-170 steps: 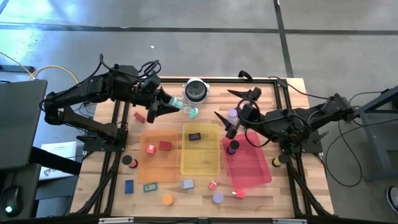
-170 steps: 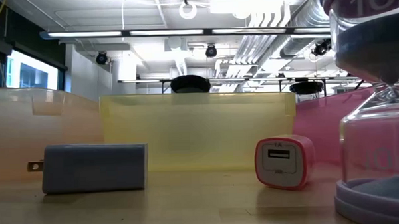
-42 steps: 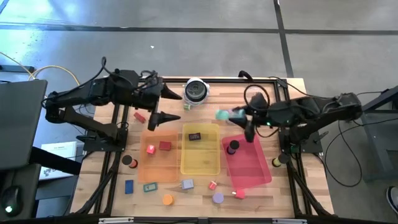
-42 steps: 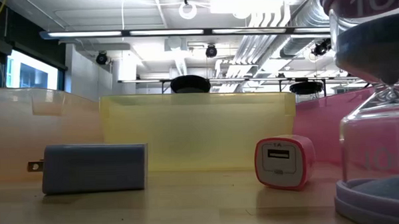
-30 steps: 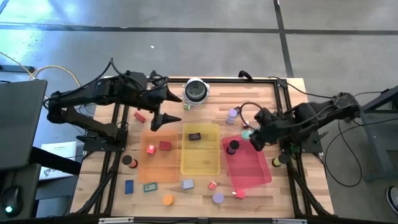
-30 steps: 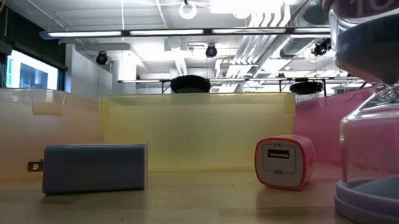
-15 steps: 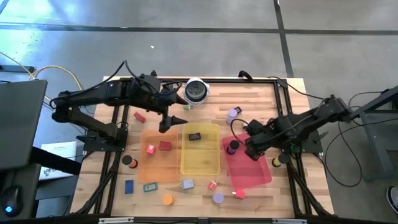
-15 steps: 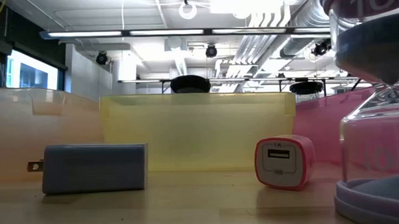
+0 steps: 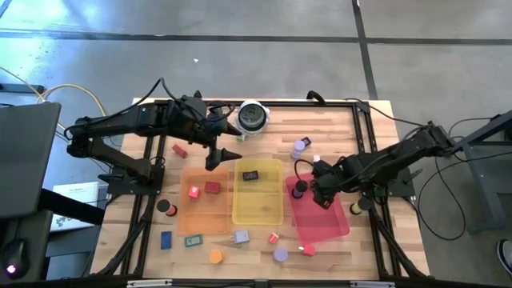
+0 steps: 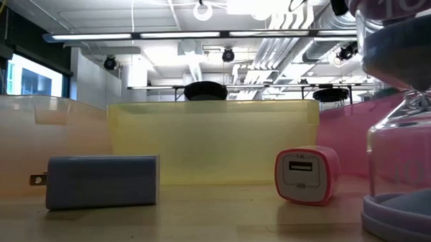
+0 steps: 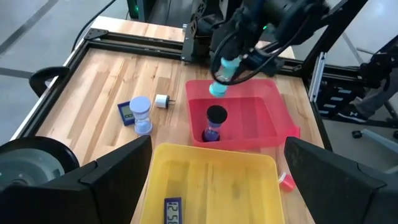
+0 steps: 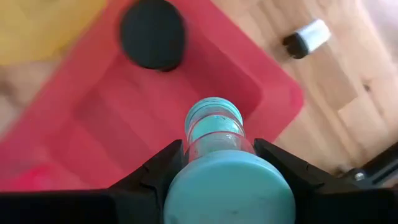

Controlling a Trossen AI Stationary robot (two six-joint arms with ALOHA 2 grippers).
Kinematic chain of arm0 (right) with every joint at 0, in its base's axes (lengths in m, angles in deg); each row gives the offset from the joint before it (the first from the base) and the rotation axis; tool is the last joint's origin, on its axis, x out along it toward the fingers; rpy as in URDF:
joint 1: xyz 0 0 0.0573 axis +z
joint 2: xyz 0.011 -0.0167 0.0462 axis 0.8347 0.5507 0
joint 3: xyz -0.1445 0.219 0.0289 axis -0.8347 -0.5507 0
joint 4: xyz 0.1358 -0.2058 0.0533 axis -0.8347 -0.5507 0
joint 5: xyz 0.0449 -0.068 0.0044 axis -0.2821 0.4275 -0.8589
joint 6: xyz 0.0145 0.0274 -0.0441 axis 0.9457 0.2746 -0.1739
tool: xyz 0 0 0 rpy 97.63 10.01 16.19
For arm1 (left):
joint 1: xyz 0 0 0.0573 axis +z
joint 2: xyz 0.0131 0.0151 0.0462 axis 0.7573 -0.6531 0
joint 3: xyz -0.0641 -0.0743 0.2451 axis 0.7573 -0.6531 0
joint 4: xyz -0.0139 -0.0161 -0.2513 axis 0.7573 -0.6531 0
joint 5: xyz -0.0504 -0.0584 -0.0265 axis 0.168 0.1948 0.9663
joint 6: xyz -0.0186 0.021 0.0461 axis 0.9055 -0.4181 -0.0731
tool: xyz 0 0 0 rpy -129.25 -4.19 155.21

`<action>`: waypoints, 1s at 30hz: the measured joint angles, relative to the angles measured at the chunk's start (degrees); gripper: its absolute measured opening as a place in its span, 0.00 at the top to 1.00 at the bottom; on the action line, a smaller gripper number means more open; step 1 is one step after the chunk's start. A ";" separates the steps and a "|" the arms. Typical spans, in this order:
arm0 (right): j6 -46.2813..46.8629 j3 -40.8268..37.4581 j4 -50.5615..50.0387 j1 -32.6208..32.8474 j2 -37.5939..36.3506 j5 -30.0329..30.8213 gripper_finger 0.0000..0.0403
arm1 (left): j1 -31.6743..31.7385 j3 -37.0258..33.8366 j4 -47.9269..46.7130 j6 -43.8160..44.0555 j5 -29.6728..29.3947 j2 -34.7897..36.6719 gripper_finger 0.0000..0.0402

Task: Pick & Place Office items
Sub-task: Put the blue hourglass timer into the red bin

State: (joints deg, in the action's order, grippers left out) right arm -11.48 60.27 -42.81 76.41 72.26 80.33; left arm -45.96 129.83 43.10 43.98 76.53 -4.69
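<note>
I have the right gripper [image 12: 217, 163] clamped on the teal hourglass [image 12: 219, 163], fingers pressing its end cap from both sides; the right arm reaches in from the table's right side, wrist bent downward, and hangs the hourglass over the red tray [image 9: 324, 214]; in the left wrist view the teal hourglass [image 11: 225, 73] sits above the tray's far wall, clear of the floor. A black-capped hourglass [image 9: 299, 189] stands upright inside the same tray, near its corner beside the yellow tray [image 9: 258, 210]. The left gripper [image 9: 220, 156] is spread wide and carries nothing; its arm stretches from the left side, fingers pointing over the yellow tray's far edge. A purple hourglass [image 9: 300, 146] stands on the bare table beyond the red tray.
</note>
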 joint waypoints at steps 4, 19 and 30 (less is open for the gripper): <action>-2.83 -4.97 5.47 -2.27 0.10 -2.13 0.57 | 0.00 0.00 0.49 0.03 -0.02 -0.02 0.11; -7.68 -16.42 21.70 -6.91 0.45 -6.09 0.54 | -0.02 0.00 1.47 3.24 -0.15 -0.02 0.11; -12.35 -16.40 24.32 -10.68 0.58 -5.67 0.55 | -0.02 0.00 1.89 3.22 -0.13 -0.02 0.11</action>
State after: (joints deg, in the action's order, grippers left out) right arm -23.83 43.87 -18.49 65.73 72.84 74.67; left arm -45.98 129.83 45.00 47.20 76.40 -4.71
